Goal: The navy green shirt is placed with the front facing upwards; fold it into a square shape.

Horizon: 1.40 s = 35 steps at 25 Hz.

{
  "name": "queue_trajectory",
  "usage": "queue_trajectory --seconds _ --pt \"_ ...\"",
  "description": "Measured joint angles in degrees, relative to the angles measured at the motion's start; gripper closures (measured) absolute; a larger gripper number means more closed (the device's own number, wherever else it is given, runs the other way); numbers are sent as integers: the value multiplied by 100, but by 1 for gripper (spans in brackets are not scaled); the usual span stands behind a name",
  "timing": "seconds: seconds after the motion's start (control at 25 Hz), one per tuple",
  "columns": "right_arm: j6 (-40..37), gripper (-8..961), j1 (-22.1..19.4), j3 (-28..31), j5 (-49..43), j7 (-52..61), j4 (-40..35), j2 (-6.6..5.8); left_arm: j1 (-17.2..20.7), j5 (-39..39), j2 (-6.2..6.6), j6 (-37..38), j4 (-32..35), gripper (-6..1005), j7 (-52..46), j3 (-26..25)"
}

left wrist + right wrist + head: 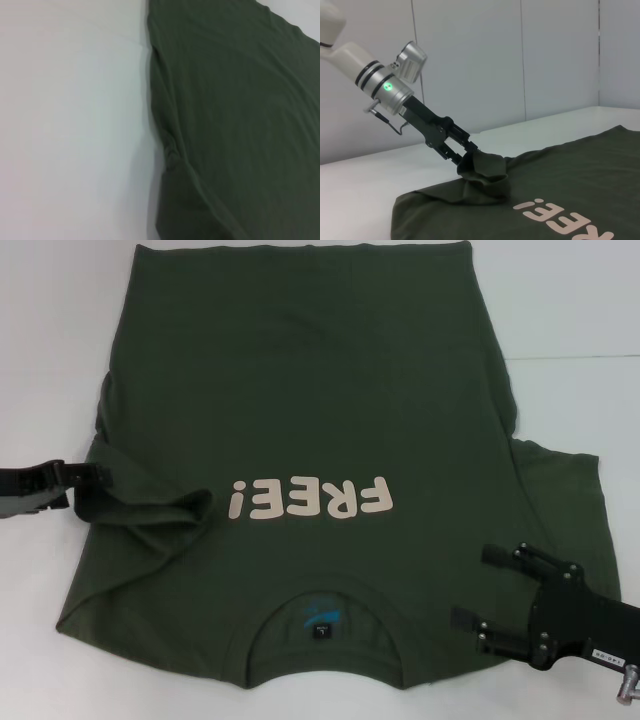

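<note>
Head view: navy green shirt (300, 420) lies flat on white tabletop (570, 300), matte cotton, white "FREE!" print (310, 500) up, ribbed collar (322, 620) nearest. Left claw (85, 488) pinches the bunched left sleeve (150, 505). Right claw (495, 595) spread wide over the right shoulder. Left wrist view: soft rumpled shirt edge on smooth tabletop. Right wrist view: left claw clamped on a fabric wad.
</note>
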Motion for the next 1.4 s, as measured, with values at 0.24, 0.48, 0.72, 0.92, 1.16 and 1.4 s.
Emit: queue_trajectory --seconds 0.24,0.48,0.72,0.92,1.16,1.4 --pt "-3 38 0 -2 0 2 0 6 -42 -9 -69 -232 -81 194 19 6" --pt "4 38 0 -2 0 4 0 6 -118 -8 -80 -297 -275 192 26 -12" --pt "17 39 0 -2 0 -2 0 5 -288 -68 -84 -330 -504 193 28 -28" --pt "15 39 0 -2 4 -9 0 -2 -379 -568 -84 -432 -577 193 142 -23" --pt "15 38 -11 4 10 -11 0 -3 -491 -1437 -95 -517 -871 192 583 -26" --pt "13 38 -17 8 10 -11 0 -3 -378 -2498 -242 -515 -1037 193 1165 -30"
